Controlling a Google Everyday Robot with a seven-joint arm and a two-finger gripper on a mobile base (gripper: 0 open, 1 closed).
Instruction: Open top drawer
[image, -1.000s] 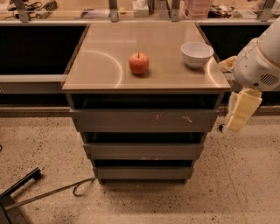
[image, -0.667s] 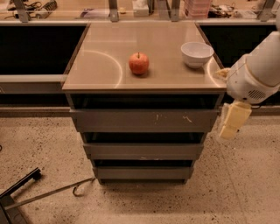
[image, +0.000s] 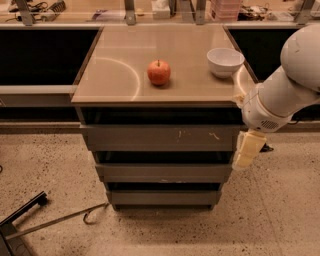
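Observation:
The top drawer (image: 160, 138) is the widest grey front panel under the tan counter top, with a few pale scratches right of centre. It sits about flush with a dark gap above it. Two narrower grey drawers (image: 163, 173) lie below it. My gripper (image: 247, 151) hangs pointing down from the white arm (image: 285, 95) at the drawer's right end, its cream fingers beside the right edge of the panel.
A red apple (image: 159, 72) and a white bowl (image: 225, 61) stand on the counter top (image: 120, 75). A dark metal bar with a hook (image: 55, 220) lies on the speckled floor at the lower left. Dark cabinets flank the unit.
The arm and gripper have moved left and slightly down, closer to the right end of the top drawer. The drawers have not moved.

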